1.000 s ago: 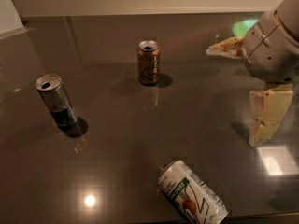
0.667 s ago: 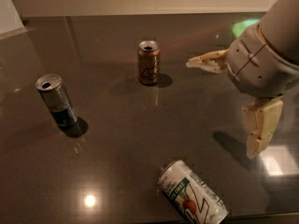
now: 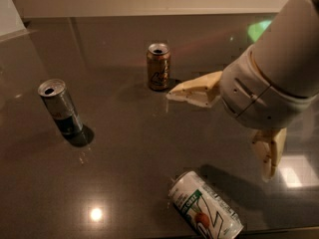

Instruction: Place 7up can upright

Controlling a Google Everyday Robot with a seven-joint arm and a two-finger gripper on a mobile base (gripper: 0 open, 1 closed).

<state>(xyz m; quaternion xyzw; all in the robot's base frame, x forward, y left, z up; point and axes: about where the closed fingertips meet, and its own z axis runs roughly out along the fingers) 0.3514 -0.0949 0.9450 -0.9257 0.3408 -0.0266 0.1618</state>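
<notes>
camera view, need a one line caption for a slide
Open gripper hovers near the 7up can lying on its side; brown-gold can and slim silver can stand upright behind.

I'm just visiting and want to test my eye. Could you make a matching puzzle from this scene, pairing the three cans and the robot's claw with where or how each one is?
Things:
1. 7up can
2. brown can
3. slim silver can
4. gripper

Descriptions:
A. standing at the far middle
B. fingers spread wide, above the table on the right side of the view
C. lying on its side at the near edge
D. standing on the left side of the view

Pairs: 1-C, 2-A, 3-D, 4-B
</notes>
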